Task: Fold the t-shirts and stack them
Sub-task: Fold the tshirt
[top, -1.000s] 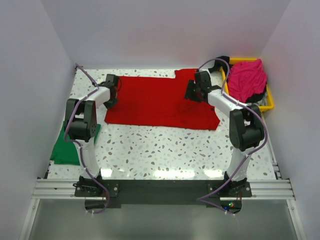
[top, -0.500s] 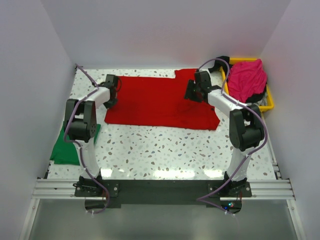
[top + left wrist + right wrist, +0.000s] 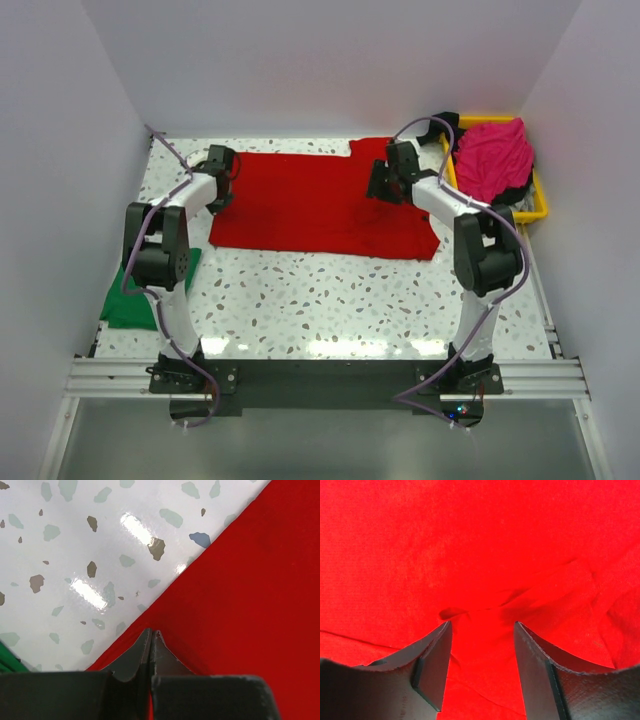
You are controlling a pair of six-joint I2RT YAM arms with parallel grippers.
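Left gripper (image 3: 151,639): jaws pinched fully together at the left edge of the red t-shirt (image 3: 325,205); I can't tell from my wrist view whether any cloth is caught between the tips.
Right gripper (image 3: 481,655): jaws apart, straddling a small raised pucker of red cloth, not clamped on it.
Red t-shirt: spread flat across the far half of the table (image 3: 330,300), between my two arms.
Magenta-pink t-shirt (image 3: 492,158): heaped in the yellow tray (image 3: 538,212) at far right, untouched.
Green t-shirt (image 3: 125,300): lying at the near left edge, partly under my left arm.
Step in hand: I judge I'm taking hold for a fold of the red shirt, left side pinched, right side not yet.
Next move: I reckon the right needs to close on that pucker, then both lift together.
Top view only: shows all three shirts and both arms' spacing.
Wrist views only: show jaw state and the wrinkle, invisible from above.
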